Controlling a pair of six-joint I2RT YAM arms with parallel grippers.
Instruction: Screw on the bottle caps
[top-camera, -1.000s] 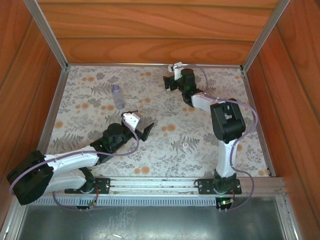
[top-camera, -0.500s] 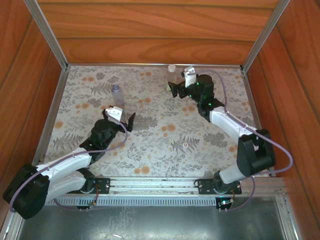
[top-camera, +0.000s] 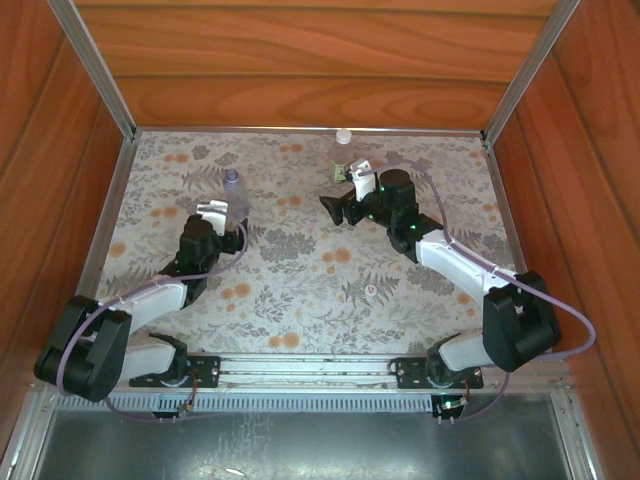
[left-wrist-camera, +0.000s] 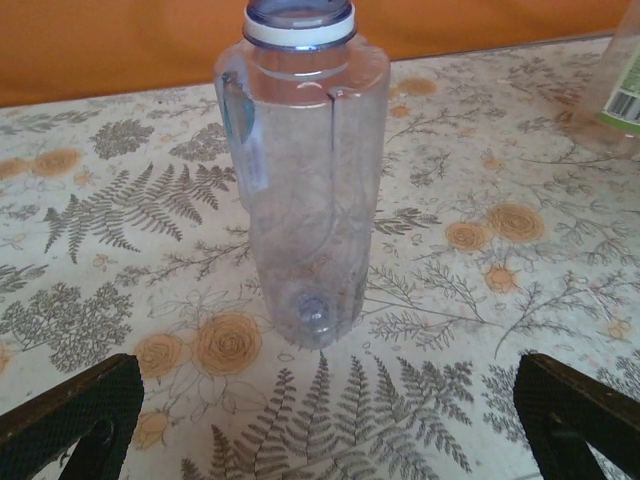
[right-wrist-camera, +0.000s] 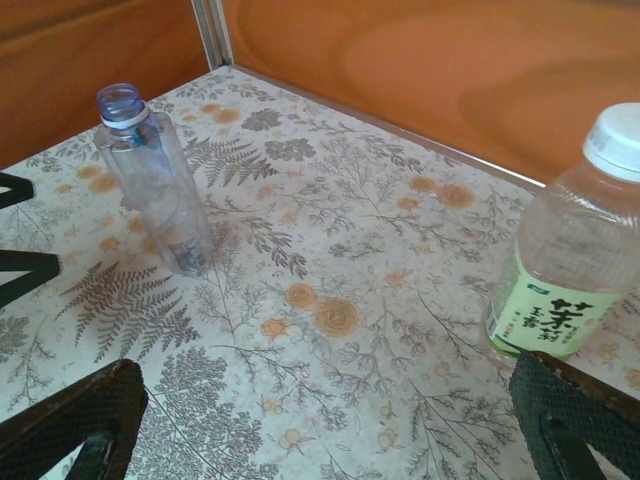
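The slim lilac bottle stands upright at the left back with its neck uncapped. My left gripper is just in front of it, open. In the left wrist view its dark fingers stand wide apart and the bottle is ahead of them, untouched. The green-label bottle stands near the back edge with a white cap on its neck. My right gripper is open and empty beside it. A small pale cap lies on the cloth.
A floral cloth covers the table. Wooden walls and metal rails close it in on three sides. The right wrist view takes in both bottles, lilac and labelled, with open cloth between them.
My left arm swung left and forward until its gripper faces the lilac bottle. My right gripper drew back from the far edge, uncovering the capped labelled bottle.
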